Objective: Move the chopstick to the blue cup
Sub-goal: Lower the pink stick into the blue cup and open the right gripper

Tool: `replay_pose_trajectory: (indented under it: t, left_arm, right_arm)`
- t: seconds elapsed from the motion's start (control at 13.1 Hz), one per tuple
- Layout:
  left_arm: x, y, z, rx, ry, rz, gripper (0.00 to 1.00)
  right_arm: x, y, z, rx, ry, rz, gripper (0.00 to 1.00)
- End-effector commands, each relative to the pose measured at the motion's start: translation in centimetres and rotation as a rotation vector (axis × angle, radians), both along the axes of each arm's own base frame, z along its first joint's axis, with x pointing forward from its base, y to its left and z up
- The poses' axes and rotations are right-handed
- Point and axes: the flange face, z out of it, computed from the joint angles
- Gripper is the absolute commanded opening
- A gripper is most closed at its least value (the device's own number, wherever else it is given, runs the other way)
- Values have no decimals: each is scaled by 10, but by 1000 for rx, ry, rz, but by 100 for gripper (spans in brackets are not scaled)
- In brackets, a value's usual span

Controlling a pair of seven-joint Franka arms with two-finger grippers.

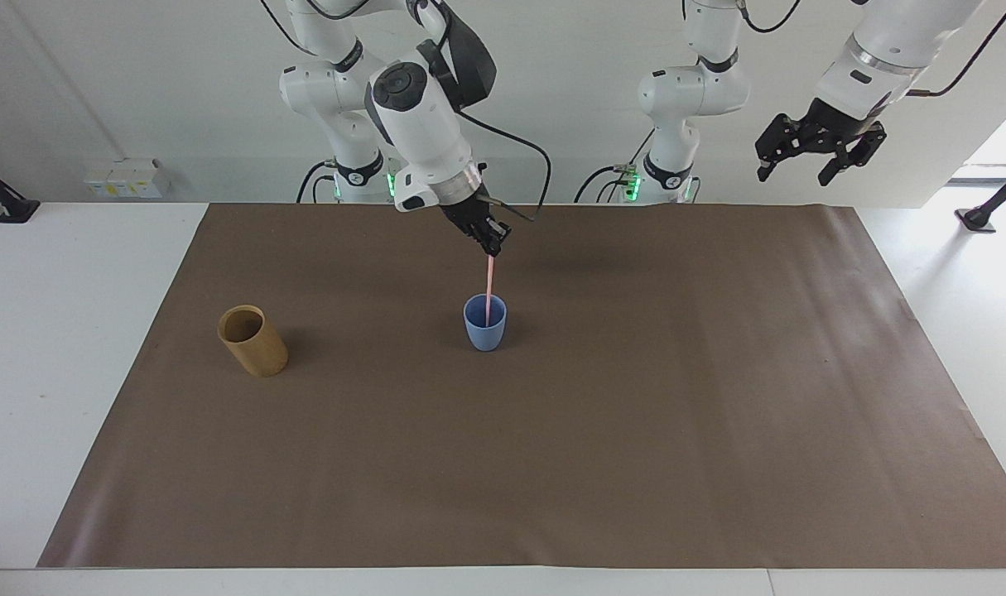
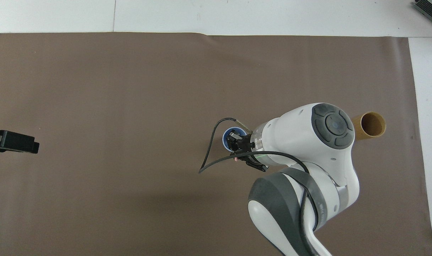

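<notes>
Right claw (image 1: pixel 492 246): pinching chopstick (image 1: pixel 488 285) top, lower end dipping inside cup (image 1: pixel 485 324) mid-bench. Advising: keeping stick plumb, lowering until bottoming, then releasing gently. Left claw (image 1: pixel 819 155): gaping, waiting aloft, off the mat's corner.

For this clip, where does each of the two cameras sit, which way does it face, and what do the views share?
Facing view: high across the table, looking at both arm bases; shows the raised, waiting left gripper and the right gripper holding the chopstick in the blue cup.
Overhead view: above the robots' end, looking steeply down; the right arm covers part of the cup.
Shared: blue cup, tan cup, brown mat.
</notes>
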Motion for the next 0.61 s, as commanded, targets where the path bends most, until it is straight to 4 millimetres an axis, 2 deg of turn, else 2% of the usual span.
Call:
replay_pose_trajectory:
  t: [0.0, 0.15, 0.23, 0.31, 0.54]
  left_arm:
    - [-6, 3, 6, -10, 5, -2, 100]
    - [-6, 4, 6, -10, 5, 0, 100]
    - [-6, 3, 6, -10, 5, -2, 100]
    - [-6, 3, 6, -10, 5, -2, 100]
    - [-6, 3, 6, -10, 5, -2, 100]
  right_arm:
    - [5, -6, -1, 16, -53, 13, 19]
    - [7, -7, -1, 17, -55, 13, 31]
    - [9, -7, -1, 18, -59, 12, 50]
    - [15, -8, 1, 22, -64, 8, 60]
    - [27, -9, 8, -27, -116, 49, 79]
